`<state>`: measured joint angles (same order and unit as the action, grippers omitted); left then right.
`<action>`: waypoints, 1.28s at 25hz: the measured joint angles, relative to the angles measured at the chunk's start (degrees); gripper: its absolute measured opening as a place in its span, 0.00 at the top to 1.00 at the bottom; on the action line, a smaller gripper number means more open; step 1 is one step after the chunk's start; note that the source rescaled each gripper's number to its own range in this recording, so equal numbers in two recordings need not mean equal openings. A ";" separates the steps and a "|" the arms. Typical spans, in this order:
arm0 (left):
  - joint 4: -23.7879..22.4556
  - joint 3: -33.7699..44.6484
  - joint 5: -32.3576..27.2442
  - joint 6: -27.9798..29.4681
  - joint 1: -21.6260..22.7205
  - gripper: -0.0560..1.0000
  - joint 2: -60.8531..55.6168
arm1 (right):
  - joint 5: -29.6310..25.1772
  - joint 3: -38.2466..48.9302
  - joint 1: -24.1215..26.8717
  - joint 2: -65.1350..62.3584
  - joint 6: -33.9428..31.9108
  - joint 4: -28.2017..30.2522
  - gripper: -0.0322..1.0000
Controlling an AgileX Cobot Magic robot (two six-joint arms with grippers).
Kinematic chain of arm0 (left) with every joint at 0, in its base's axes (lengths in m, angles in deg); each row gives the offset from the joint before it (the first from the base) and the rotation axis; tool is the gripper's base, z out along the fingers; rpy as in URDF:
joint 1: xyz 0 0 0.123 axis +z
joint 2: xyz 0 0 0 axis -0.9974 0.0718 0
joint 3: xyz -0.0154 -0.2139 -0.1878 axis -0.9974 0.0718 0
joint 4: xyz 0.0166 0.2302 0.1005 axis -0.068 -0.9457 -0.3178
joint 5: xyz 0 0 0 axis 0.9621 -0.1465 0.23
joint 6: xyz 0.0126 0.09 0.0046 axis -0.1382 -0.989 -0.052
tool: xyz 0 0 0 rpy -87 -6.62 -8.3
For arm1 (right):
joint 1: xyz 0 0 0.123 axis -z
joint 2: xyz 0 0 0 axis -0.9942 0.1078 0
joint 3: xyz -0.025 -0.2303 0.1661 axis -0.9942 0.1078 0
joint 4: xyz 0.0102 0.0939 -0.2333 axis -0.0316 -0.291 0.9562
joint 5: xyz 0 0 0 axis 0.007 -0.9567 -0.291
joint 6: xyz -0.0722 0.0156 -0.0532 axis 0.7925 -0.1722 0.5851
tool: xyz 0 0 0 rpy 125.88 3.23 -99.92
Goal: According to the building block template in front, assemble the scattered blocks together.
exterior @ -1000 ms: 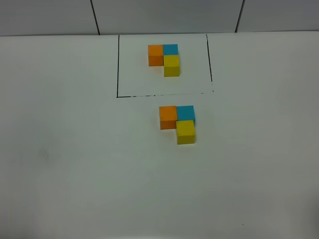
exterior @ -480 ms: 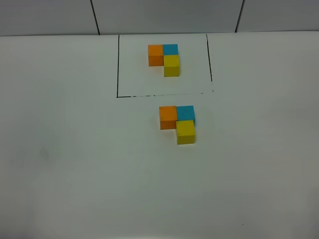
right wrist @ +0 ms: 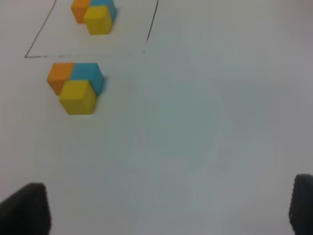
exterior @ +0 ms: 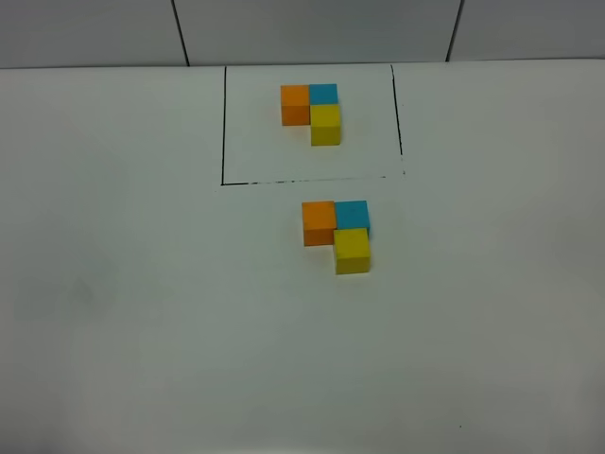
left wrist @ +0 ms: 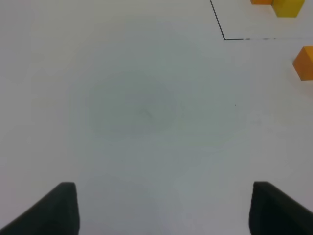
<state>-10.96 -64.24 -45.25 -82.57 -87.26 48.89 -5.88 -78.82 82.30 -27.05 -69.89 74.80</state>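
Observation:
The building block template (exterior: 223,123) is a thin black rectangle at the table's far middle. It frames an orange cube (exterior: 295,102), a blue cube (exterior: 323,94) and a yellow cube (exterior: 326,124) in an L. Just in front of it the scattered blocks touch in the same L: orange (exterior: 319,222), blue (exterior: 353,215), yellow (exterior: 353,251). Neither arm shows in the exterior high view. The left gripper (left wrist: 166,210) is open over bare table, with the orange block (left wrist: 304,62) far off at the frame's edge. The right gripper (right wrist: 164,208) is open and well away from the joined blocks (right wrist: 77,97).
The white table (exterior: 142,303) runs back to a grey tiled wall (exterior: 312,28) right behind the template. Nothing else stands on it.

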 joint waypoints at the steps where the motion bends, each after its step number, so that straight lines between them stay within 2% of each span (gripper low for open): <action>1: 0.00 0.00 0.00 0.00 0.00 0.43 0.00 | -0.06 0.07 -0.19 0.00 -0.01 0.00 0.04; 13: 0.00 0.00 0.00 0.00 0.00 0.43 0.00 | -0.14 0.11 -1.03 0.00 -1.12 0.96 0.16; 25: 0.00 0.00 0.00 0.00 0.00 0.43 0.00 | -0.14 0.11 -1.03 -0.06 -4.65 4.13 0.18; 32: 0.00 0.00 0.00 0.00 0.00 0.43 0.00 | -0.14 0.11 2.22 -0.06 -4.75 4.13 0.18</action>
<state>-10.96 -64.24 -45.25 -82.57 -87.26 48.89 -6.02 -78.71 84.53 -27.11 -74.64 78.93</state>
